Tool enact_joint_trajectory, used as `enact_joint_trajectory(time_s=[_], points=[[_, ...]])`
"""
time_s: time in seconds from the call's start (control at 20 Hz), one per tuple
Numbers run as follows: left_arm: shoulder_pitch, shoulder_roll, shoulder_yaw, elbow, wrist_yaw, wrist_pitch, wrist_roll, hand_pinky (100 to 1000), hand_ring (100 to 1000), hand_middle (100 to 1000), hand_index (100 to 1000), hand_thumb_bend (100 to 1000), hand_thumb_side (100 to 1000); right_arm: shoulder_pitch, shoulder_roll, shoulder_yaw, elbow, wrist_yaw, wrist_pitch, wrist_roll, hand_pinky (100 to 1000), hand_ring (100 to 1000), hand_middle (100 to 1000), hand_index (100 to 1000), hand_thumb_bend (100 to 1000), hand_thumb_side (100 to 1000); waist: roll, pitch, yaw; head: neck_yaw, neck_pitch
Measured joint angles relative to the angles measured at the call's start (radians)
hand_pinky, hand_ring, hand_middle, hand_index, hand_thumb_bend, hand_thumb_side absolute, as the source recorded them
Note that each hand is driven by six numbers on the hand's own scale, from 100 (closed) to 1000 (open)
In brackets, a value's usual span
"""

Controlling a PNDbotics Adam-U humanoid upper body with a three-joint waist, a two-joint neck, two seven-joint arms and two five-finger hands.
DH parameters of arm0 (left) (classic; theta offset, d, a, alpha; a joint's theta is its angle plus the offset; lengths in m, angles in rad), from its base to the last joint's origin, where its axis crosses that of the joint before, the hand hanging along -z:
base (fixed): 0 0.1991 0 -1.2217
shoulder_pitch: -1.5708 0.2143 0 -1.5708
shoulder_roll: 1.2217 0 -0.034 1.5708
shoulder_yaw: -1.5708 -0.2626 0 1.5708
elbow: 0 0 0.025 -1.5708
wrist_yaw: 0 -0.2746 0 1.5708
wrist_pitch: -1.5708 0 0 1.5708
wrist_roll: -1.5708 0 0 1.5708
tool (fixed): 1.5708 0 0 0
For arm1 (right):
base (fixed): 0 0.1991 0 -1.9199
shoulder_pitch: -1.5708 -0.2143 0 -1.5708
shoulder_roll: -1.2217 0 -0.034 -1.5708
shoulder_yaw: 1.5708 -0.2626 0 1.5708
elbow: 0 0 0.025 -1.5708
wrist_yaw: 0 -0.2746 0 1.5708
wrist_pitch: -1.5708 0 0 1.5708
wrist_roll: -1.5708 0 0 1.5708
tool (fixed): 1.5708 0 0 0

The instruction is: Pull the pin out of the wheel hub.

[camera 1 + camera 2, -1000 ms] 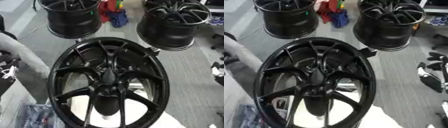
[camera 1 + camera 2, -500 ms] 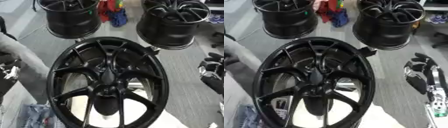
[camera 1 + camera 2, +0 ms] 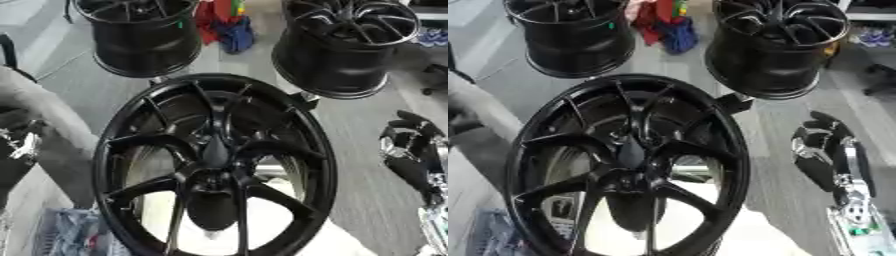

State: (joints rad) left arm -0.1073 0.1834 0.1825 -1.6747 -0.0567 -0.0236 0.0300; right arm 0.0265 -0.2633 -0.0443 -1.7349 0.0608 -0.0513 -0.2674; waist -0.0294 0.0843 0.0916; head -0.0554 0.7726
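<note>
The robot's right hand point(image 3: 830, 150), black with silver joints, hangs to the right of the large glossy black spoked wheel point(image 3: 214, 165), near its rim but apart from it. Its fingers are curled inward and grasp nothing. By my reading it is being brought in toward the wheel and has not begun the pull. The left hand point(image 3: 19, 147) shows only partly at the left edge, beside the rim; whether its fingers are released or clenched I cannot tell.

The wheel lies nearly flat, its face up, which leaves its centre open to a reach from above. The hub point(image 3: 213, 181) sits in the middle of the wheel where the spokes meet. The pin cannot be made out against the dark metal; presumably it is seated in that hub.

Two more black wheels point(image 3: 144, 32) are held up above the grey floor at the far side, well apart from the work. A pile of red and blue cloth point(image 3: 223, 25) lies between them.
</note>
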Motion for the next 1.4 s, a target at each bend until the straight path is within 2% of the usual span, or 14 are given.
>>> enact_joint_trajectory(time_s=[1.4], points=[[0.0, 0.0, -0.001, 0.0, -0.002, -0.006, -0.024, 652, 656, 736, 792, 293, 345, -0.017, 0.012, 0.007, 0.019, -0.007, 0.0, 0.009, 660, 580, 647, 802, 100, 160, -0.002, 0.002, 0.002, 0.007, 0.0]])
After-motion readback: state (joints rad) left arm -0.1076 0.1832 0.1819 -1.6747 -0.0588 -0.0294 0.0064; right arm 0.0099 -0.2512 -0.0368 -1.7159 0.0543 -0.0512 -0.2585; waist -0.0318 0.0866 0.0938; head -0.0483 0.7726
